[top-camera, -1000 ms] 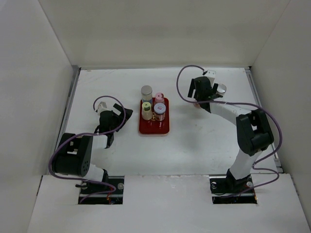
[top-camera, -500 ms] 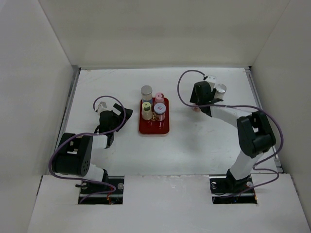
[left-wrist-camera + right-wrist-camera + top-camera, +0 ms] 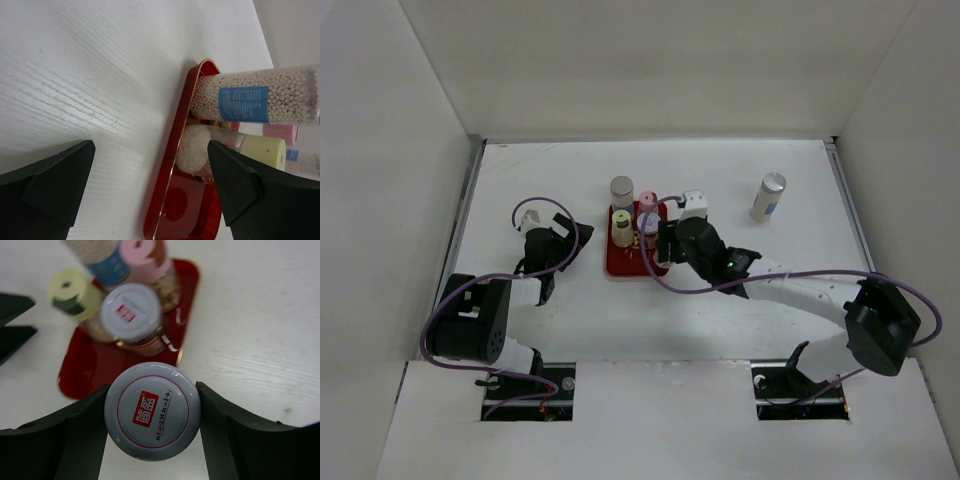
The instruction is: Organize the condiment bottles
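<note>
Table (image 3: 540,180) | red tray (image 3: 632,266) holds jars (image 3: 620,222) | right tool (image 3: 152,405) clamps white-lidded jar (image 3: 150,415) | left tool (image 3: 150,150) apart

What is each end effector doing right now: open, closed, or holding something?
Left end effector: open, holding nothing.
Right end effector: closed on a white-lidded jar near the red tray.

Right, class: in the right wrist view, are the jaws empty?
No, a jar with a white, red-labelled lid fills the gap between the jaws.
</note>
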### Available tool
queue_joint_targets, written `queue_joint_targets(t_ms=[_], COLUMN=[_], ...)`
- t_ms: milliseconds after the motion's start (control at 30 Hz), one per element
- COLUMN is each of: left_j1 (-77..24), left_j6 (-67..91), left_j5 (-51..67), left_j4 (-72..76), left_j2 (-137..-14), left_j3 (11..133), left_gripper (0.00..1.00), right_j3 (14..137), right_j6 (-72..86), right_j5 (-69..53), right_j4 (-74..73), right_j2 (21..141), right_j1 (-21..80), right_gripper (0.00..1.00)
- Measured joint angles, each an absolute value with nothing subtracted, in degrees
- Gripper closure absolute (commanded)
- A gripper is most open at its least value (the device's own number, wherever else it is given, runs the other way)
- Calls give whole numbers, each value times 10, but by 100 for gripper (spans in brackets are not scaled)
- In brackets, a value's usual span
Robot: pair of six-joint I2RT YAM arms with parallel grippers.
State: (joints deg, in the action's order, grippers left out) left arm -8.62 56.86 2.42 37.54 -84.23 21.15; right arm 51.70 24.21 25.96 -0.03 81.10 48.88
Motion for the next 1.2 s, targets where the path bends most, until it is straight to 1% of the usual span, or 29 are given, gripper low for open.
queue_joint_targets(t_ms=[133, 433, 633, 733, 833, 900, 1000, 1067, 1200], left_j1=[-86, -83, -83, -83, -83, -83, -83, -83, -84], left_j6=[569, 569, 569, 569, 569, 569, 568, 568, 568], left_j5=[24, 25, 24, 23, 22, 21, 21, 19, 20], left_j4=[376, 377, 405, 423, 448, 470, 510, 538, 585], left_j2=[-842, -842, -821, -796, -778, -757, -717, -697, -676], left_j3=[211, 211, 187, 172, 161, 145, 119, 107, 91], left_gripper=[0, 0, 0, 0, 0, 0, 0, 0, 0], right_j3=[526, 540, 540, 543, 546, 546, 546, 546, 541], right_j6=[242, 238, 237, 235, 233, 232, 227, 223, 214], right_j5=[243, 244, 259, 266, 269, 272, 273, 272, 273], right_j4=[15, 44, 83, 97, 103, 106, 107, 104, 94], right_j2=[855, 912, 950, 960, 964, 964, 952, 931, 850], right_j1=[527, 525, 525, 526, 528, 530, 534, 535, 531], right_gripper=[51, 50, 46, 40, 25, 18, 12, 9, 9])
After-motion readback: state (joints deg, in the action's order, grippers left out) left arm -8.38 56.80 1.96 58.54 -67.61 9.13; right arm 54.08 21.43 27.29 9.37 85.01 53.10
